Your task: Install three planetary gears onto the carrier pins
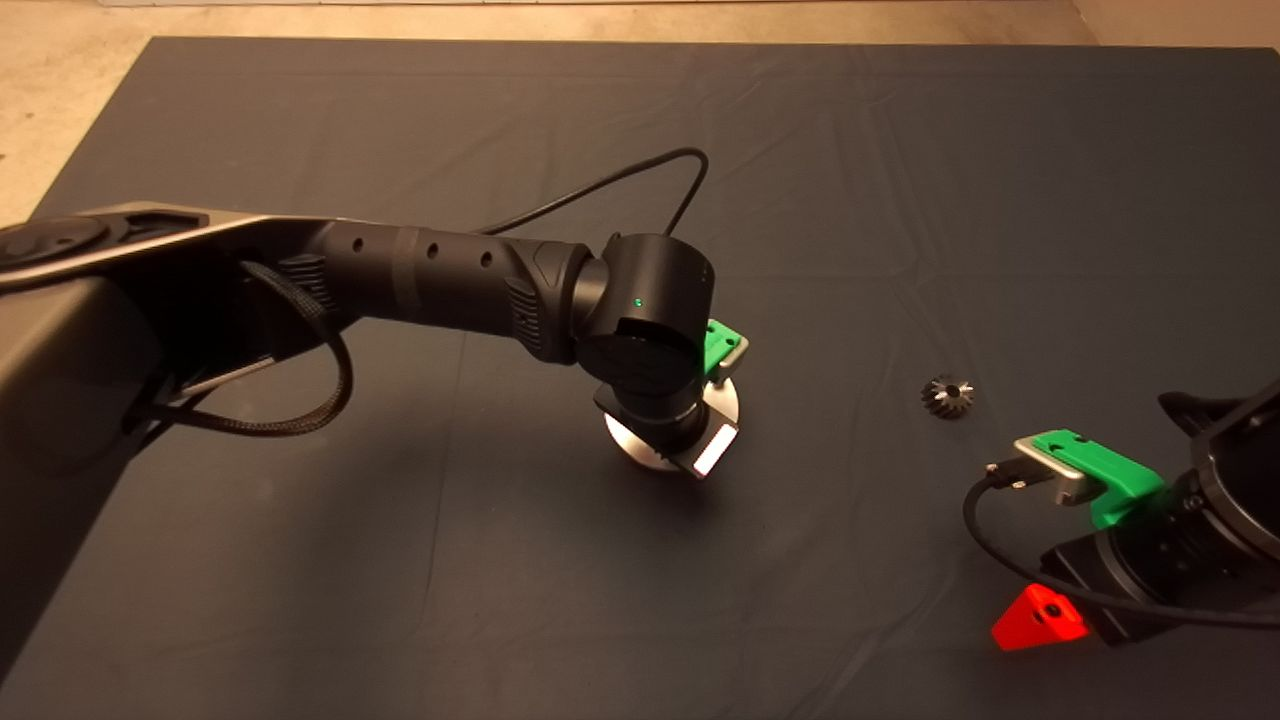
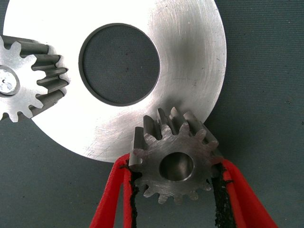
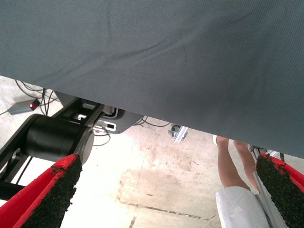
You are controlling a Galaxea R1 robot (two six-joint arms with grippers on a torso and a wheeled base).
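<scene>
Dark mat [image 1: 900, 200]; left end effector [image 2: 175, 199] clamps silvery toothed gear [image 2: 175, 164] over plate [image 2: 190, 71]; right end effector [image 3: 166, 190] wide.

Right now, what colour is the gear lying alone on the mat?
Dark grey gear, clearest in the head view.

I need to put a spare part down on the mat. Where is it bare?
Bare mat lies beyond the left hand, and nearer the camera between the carrier plate and the right hand. Crowded: the plate, where the left hand holds a gear, and around the loose dark gear.
</scene>
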